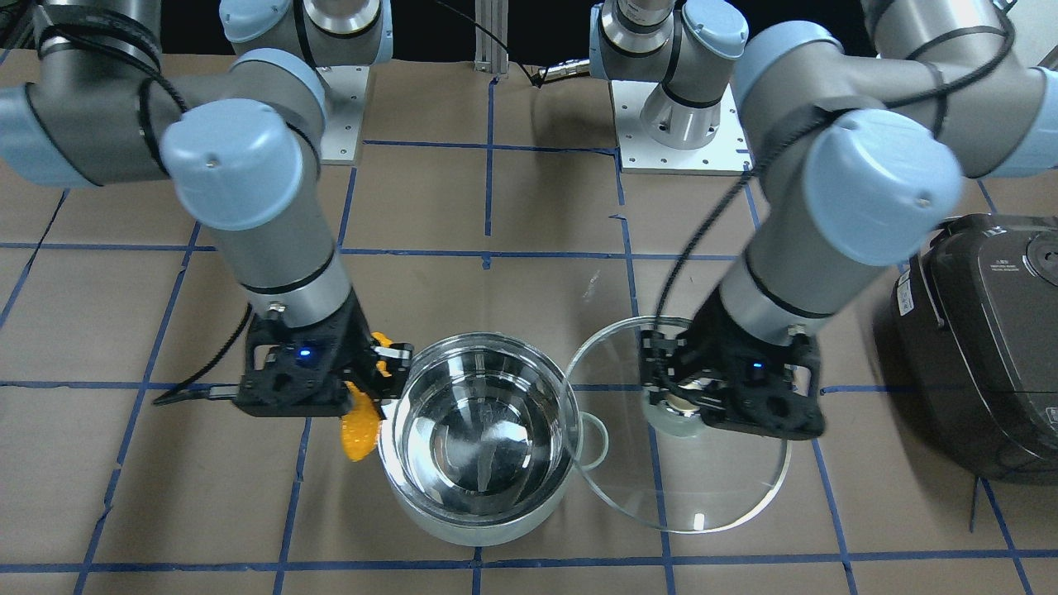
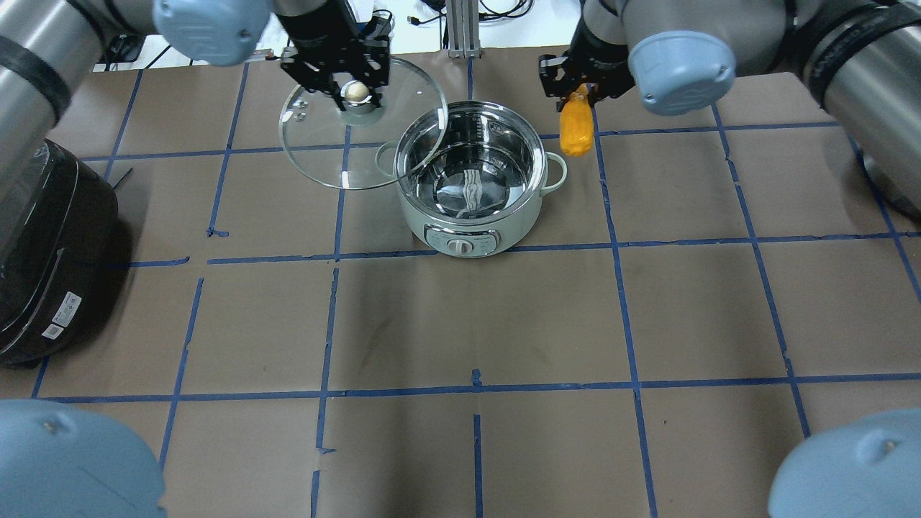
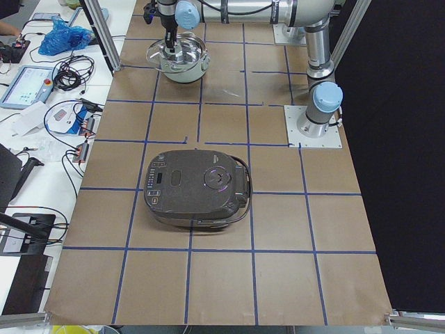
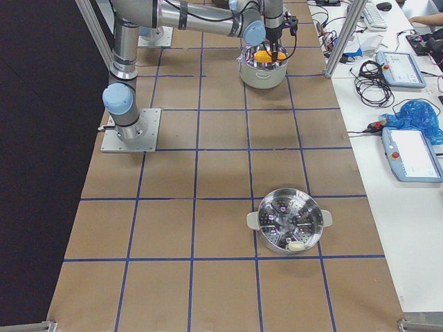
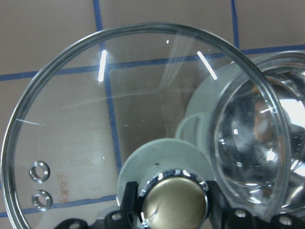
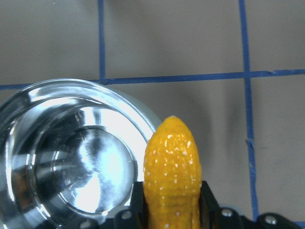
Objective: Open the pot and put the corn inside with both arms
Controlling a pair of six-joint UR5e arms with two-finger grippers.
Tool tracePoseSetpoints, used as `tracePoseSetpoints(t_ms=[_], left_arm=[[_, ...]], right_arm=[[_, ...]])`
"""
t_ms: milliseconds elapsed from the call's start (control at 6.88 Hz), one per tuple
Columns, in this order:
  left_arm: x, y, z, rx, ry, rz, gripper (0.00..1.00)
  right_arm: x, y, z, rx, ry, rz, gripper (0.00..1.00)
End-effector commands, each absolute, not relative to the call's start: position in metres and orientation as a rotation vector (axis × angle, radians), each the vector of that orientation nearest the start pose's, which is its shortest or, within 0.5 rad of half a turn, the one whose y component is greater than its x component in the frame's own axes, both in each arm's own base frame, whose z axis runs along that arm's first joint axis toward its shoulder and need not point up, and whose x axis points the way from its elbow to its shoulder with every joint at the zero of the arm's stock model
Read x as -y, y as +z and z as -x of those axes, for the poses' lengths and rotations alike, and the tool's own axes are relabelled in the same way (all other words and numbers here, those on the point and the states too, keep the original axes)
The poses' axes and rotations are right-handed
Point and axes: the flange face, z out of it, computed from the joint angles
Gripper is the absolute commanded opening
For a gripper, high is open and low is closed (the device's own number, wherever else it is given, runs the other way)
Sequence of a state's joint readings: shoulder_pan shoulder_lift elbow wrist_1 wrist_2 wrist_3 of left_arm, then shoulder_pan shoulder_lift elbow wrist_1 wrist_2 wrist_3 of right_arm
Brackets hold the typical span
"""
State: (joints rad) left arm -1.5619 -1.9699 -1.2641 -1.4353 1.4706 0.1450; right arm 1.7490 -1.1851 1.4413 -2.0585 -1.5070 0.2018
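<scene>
The steel pot (image 2: 468,216) stands open and empty at the table's far middle; it also shows in the front view (image 1: 471,521). My left gripper (image 2: 355,93) is shut on the pale knob (image 5: 174,200) of the glass lid (image 2: 324,151) and holds the lid off the pot, beside it, with its edge overlapping the rim. My right gripper (image 2: 575,101) is shut on the yellow corn (image 2: 575,129), which is held roughly level just outside the pot's other side (image 1: 359,430). In the right wrist view the corn (image 6: 172,167) sits right beside the pot's rim (image 6: 47,90).
A large dark rice cooker (image 2: 43,252) sits on the robot's left side of the table. A steel steamer basket (image 4: 289,221) stands far off on the robot's right side. Blue tape lines grid the brown table cover.
</scene>
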Motion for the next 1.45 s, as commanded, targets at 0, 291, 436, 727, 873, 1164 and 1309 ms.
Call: tracePoseSetpoints(t_ms=[0,291,436,727,873,1164,1309], left_arm=[[0.663,0.379,0.005,-3.212,-0.045,-0.371,0.02],[0.658,0.313,-0.018,-3.17,-0.218,-0.321,0.02],[0.653,0.284,-0.016,-3.163,-0.236,-0.318,0.02],[0.656,0.244,-0.015,-3.213,-0.149,-0.243,0.04],[0.657,0.236,-0.014,-3.222,-0.131,-0.235,0.04],[0.654,0.228,-0.012,-3.237,-0.111,-0.21,0.65],[0.656,0.228,-0.012,-3.239,-0.117,-0.203,1.0]], right_arm=[[0.608,0.341,-0.353,-2.967,-0.391,0.121,0.1],[0.628,0.292,-0.357,-3.008,-0.371,0.139,0.17],[0.63,0.284,-0.354,-3.037,-0.371,0.146,0.18],[0.629,0.281,-0.35,-3.067,-0.357,0.155,0.99],[0.629,0.297,-0.345,-3.058,-0.375,0.146,1.0],[0.584,0.369,-0.327,-3.101,-0.251,0.117,1.0],[0.571,0.397,-0.305,-3.12,-0.19,0.078,1.0]])
